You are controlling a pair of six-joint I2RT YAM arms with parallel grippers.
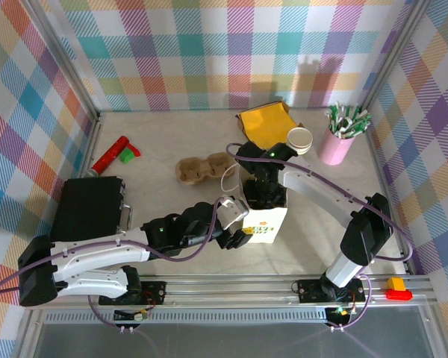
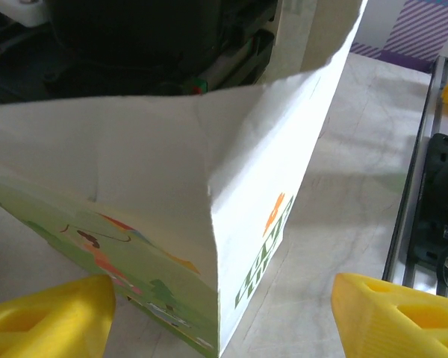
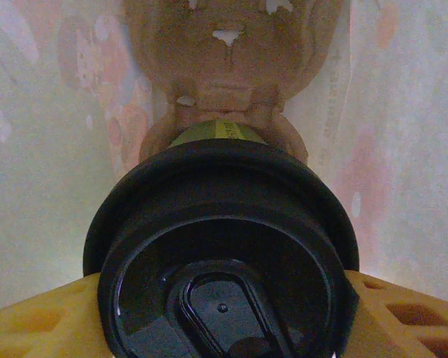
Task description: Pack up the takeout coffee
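Your right gripper [image 3: 224, 317] is clamped on the takeout coffee [image 3: 224, 253], with yellow fingers [image 3: 37, 321] pressed at its 3 and 9 o'clock. It sits down inside the white paper bag [image 1: 267, 222], a cardboard carrier [image 3: 224, 67] beyond it at 12 o'clock. Your left gripper [image 2: 220, 309] stands released, jaws wide on either side of the bag's corner, at the bag's 8 o'clock from above.

You count one paper bag [image 1: 266, 221]. Inside it: one lidded cup [image 3: 224, 291], one pulp carrier [image 3: 225, 71]. Beyond it: one second carrier [image 1: 205, 169], one pink cup [image 1: 334, 148].
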